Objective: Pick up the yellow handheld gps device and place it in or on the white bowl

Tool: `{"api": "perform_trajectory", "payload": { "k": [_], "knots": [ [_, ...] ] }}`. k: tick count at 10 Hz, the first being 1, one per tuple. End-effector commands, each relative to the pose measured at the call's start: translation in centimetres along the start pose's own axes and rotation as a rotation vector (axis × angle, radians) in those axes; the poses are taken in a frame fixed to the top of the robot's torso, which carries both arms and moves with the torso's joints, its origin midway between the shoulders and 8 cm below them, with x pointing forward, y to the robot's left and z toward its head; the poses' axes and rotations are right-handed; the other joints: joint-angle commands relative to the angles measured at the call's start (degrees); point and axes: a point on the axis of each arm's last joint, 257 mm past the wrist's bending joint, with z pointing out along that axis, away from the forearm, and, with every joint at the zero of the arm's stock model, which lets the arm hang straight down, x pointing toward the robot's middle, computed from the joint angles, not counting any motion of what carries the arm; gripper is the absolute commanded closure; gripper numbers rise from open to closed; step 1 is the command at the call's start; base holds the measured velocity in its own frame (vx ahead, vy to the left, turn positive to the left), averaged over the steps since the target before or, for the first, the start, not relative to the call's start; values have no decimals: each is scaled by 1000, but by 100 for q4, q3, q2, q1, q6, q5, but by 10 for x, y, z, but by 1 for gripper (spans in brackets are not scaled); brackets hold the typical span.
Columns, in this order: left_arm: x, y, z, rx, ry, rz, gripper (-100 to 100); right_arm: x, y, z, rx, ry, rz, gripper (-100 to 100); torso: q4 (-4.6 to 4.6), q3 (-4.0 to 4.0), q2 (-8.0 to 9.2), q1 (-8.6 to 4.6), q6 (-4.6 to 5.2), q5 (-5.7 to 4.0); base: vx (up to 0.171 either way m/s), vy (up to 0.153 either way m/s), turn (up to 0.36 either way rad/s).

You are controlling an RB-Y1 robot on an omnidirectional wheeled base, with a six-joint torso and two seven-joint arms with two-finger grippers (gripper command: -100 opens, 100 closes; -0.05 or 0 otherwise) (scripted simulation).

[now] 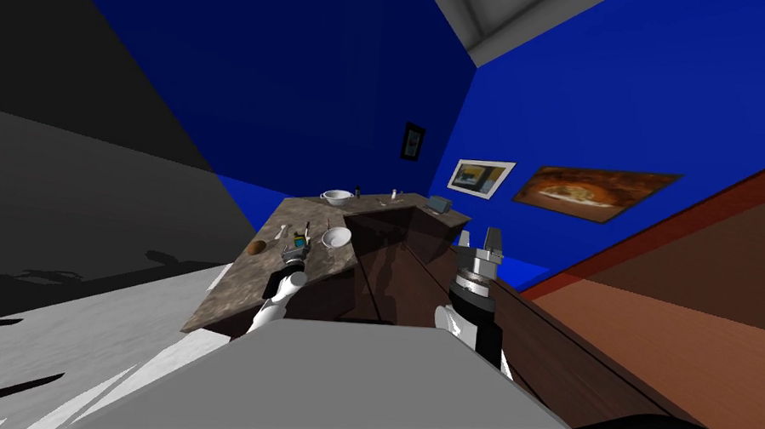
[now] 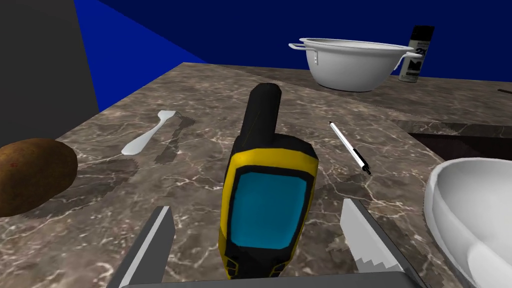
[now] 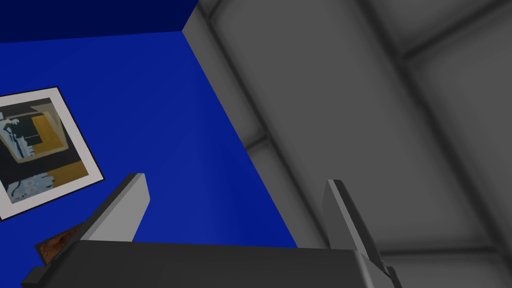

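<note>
The handheld GPS device (image 2: pixel 265 200), yellow and black with a blue screen and a black antenna, lies on the marbled brown counter (image 2: pixel 210 95). My left gripper (image 2: pixel 256 210) is open, one finger on each side of the device's lower body, with a gap on both sides. The white bowl (image 2: pixel 470 215) stands close beside the gripper. In the head view the GPS device (image 1: pixel 300 242) sits just beyond my left gripper (image 1: pixel 294 255), with the white bowl (image 1: pixel 337 237) to its right. My right gripper (image 1: pixel 479 243) is raised over the dark brown cabinet, fingers open (image 3: pixel 235 180) and empty.
A brown potato (image 2: pixel 30 175), a white spoon (image 2: pixel 147 135) and a white pen (image 2: pixel 350 147) lie around the device. Farther back stand a white two-handled pot (image 2: pixel 350 62) and a dark can (image 2: pixel 417 52). The counter's edge drops off beside the potato.
</note>
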Motion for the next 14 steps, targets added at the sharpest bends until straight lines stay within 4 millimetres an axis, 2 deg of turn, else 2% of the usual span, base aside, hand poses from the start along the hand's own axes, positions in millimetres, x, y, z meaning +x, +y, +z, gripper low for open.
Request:
{"api": "perform_trajectory", "payload": {
  "k": [1,2,3,7,8,9,10,11,14],
  "knots": [
    [7,20,3,-23,5,0,-100,0,0,0,0,0,0,0,0,0,0,0,0,0,63,76,162],
    [4,10,2,-11,4,-3,-100,0,0,0,0,0,0,0,-1,-5,-11,13,-2,1,33,39,35],
    [5,12,3,-14,4,-1,100,0,0,0,0,0,0,0,-1,-2,-2,2,0,1,-5,1,-14],
    [6,13,3,-15,6,0,100,0,0,0,0,0,0,0,-1,5,12,-3,-5,3,0,0,0],
    [6,13,3,-15,6,-1,0,0,0,0,0,0,0,0,-1,5,12,-3,-5,2,0,0,0],
    [6,13,3,-15,6,-1,100,0,0,0,0,0,0,0,-1,5,12,-4,-5,2,0,0,0],
    [6,13,3,-15,6,-1,0,0,0,0,0,0,0,0,-1,5,11,-4,-5,2,0,0,0],
    [6,11,5,-23,1,15,100,0,0,0,0,0,0,0,-1,5,11,-5,-5,2,-76,-66,-8],
    [9,10,12,-45,-11,47,100,0,0,0,0,0,0,0,-19,22,67,-46,-8,16,-139,-107,7]
  ]
}}
